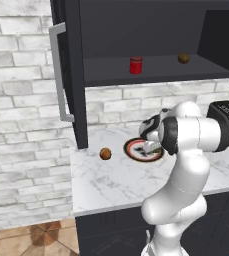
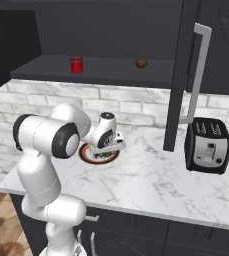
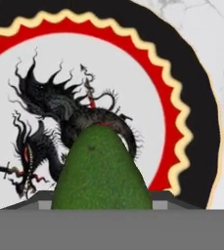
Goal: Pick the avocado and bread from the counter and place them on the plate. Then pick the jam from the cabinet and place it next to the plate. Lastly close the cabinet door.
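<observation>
Claw [image 1: 151,146]: poised low over the plate [image 1: 134,145], pointing down at it. In the hand view the avocado [image 3: 102,168] rises between the fingertips, close to the camera, with the plate's white centre behind it. Fingers are closed on the avocado; whether the fruit touches the plate cannot be told.

Avocado: dark green, tapered toward its far end, in the claw above the plate's dragon pattern.

Plate: round, black rim, red ring with a pale scalloped edge, white centre with a dark dragon figure. Lies flat on the counter [image 1: 106,185], near the brick back wall, partly hidden by the arm in both base views [image 2: 88,154].

Bread [image 1: 105,153]: small orange-brown ball, on the counter to the left of the plate, apart from it, near the foot of the open cabinet door [image 1: 73,75].

Counter: white marble with grey veins, over dark base cupboards.

Cabinet [image 1: 156,30]: black wall cupboard above the counter, standing open, one shelf visible inside.

Jam [image 1: 136,65]: small red jar, upright on the cabinet shelf, toward its left part [image 2: 76,64].

Brown ball [image 1: 184,58]: duller and darker, on the same shelf, well to the right of the jam.

Cabinet door: tall, black, swung outward at the left, long silver bar handle [image 1: 58,75] on it.

Toaster [image 2: 207,145]: black and silver, on the counter at the far right, well apart from the plate.
</observation>
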Controlling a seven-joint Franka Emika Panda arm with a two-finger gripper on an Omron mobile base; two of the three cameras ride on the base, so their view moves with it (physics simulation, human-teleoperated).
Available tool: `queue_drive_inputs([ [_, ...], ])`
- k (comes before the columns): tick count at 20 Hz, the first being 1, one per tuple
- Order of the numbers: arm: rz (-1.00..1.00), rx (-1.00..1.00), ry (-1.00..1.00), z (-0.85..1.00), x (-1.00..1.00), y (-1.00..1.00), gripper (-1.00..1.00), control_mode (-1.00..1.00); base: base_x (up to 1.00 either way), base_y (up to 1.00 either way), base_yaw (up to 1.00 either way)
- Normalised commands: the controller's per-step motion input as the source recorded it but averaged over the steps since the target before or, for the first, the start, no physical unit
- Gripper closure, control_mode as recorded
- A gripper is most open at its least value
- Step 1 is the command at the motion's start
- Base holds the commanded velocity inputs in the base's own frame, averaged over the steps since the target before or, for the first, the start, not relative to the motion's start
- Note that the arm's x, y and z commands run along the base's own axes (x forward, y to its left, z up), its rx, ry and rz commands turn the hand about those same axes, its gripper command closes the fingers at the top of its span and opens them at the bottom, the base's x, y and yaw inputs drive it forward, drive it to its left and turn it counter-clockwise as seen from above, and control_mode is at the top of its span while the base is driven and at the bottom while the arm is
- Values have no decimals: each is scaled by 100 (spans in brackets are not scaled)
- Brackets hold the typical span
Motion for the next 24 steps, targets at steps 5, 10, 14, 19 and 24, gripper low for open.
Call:
queue_drive_inputs([
  [5,4,0,-2,37,-1,12,-100,-100,0,0,0],
  [10,2,0,-8,42,-8,7,-100,-100,0,0,0],
  [14,3,0,-15,55,-30,22,-100,-100,0,0,0],
  [19,1,0,-6,44,-24,49,-100,-100,0,0,0],
  [24,-1,0,0,38,-26,65,-100,-100,0,0,0],
])
